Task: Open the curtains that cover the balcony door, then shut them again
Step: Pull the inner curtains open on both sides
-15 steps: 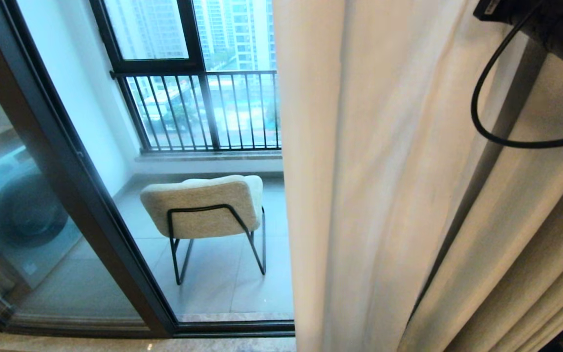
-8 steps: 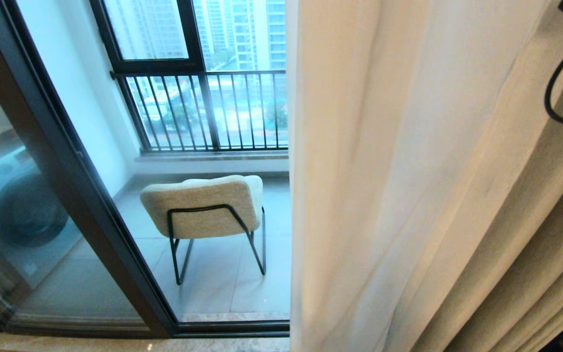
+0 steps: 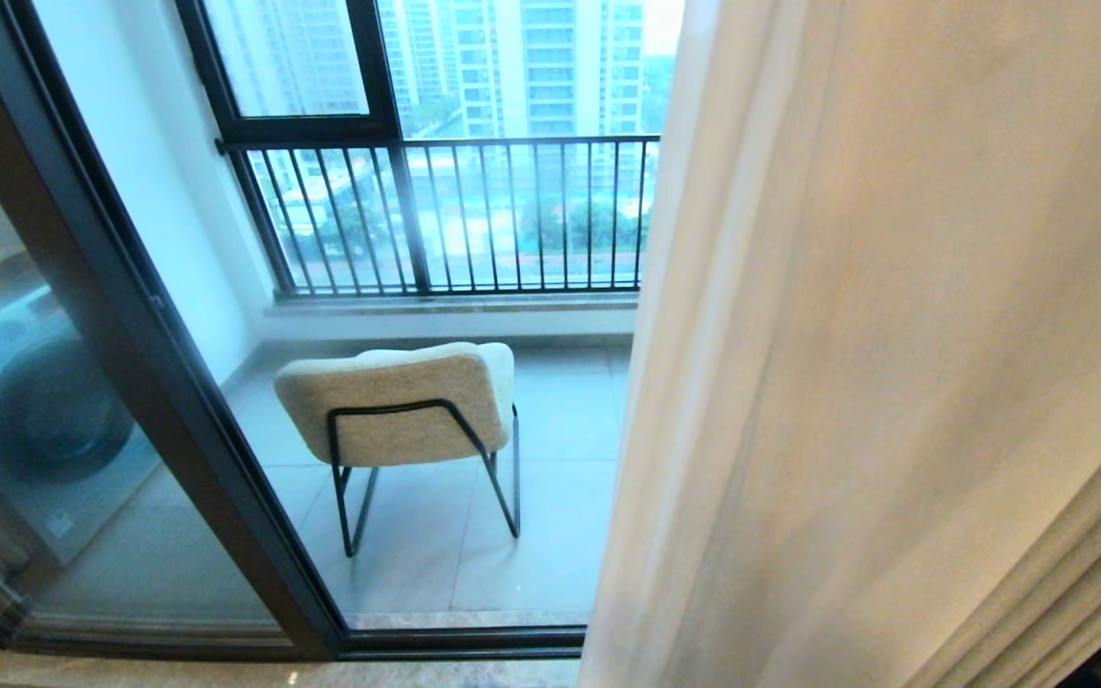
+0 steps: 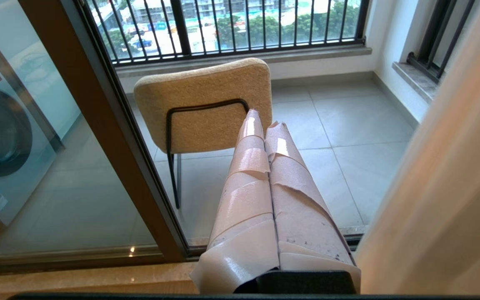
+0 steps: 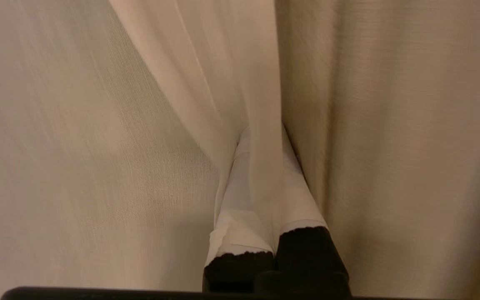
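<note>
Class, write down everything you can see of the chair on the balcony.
The chair has a padded cream back of nubbly, bouclé-like fabric, rounded at the corners, held by a thin black metal frame that loops across the back and runs down to legs. It stands upright on the grey tiled balcony floor, its back toward us, facing the railing, behind the balcony door. Nothing else touches it.

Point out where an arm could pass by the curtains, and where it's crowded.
Free: the gap between the dark door frame and the curtains' edge, though whether glass closes it cannot be told. Crowded: the right gripper is shut on a fabric fold. The left gripper, shut, hangs before the chair.
</note>
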